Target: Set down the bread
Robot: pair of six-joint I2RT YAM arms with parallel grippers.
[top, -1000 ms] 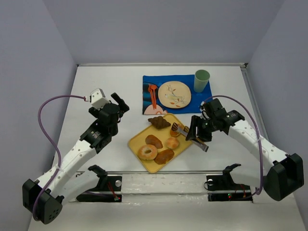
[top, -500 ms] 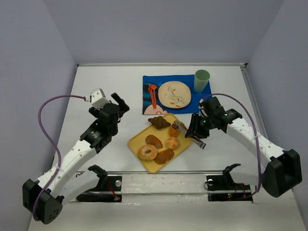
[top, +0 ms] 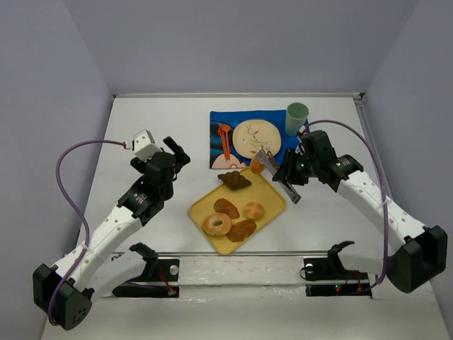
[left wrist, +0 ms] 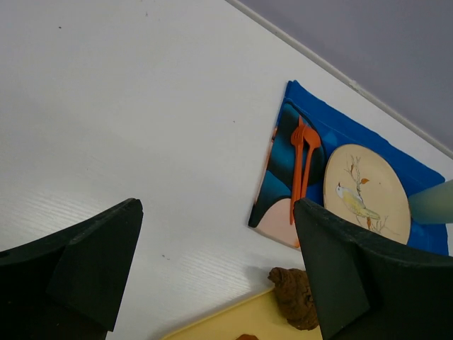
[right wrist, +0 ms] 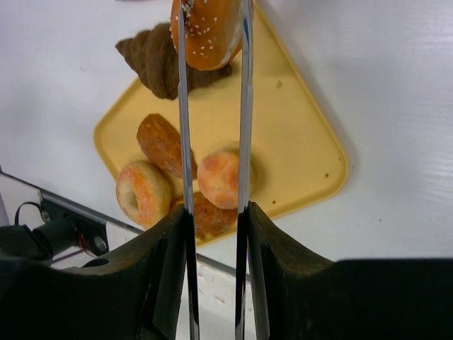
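My right gripper [top: 287,178] [right wrist: 212,221] is shut on metal tongs [top: 277,175] [right wrist: 182,142]. The tongs pinch the glossy golden-orange roll [top: 256,167] [right wrist: 209,32] and hold it in the air over the far edge of the yellow tray [top: 272,205] [right wrist: 297,142], near the cream bird-pattern plate [top: 256,137] [left wrist: 364,191]. The dark brown croissant [top: 233,180] [right wrist: 159,60] [left wrist: 294,297] lies at the tray's far corner. My left gripper [top: 177,152] [left wrist: 219,262] is open and empty, above bare table left of the tray.
A donut [top: 216,224] [right wrist: 144,193], a round bun [top: 253,210] [right wrist: 221,177] and two brown pastries [top: 226,207] lie on the tray. The plate sits on a blue mat [top: 218,122] with orange cutlery [top: 225,139] [left wrist: 304,163]. A green cup [top: 297,118] stands at the mat's right corner.
My right arm has lifted the roll in the tongs off the tray and carried it away from me, toward the plate. The left arm has not moved.
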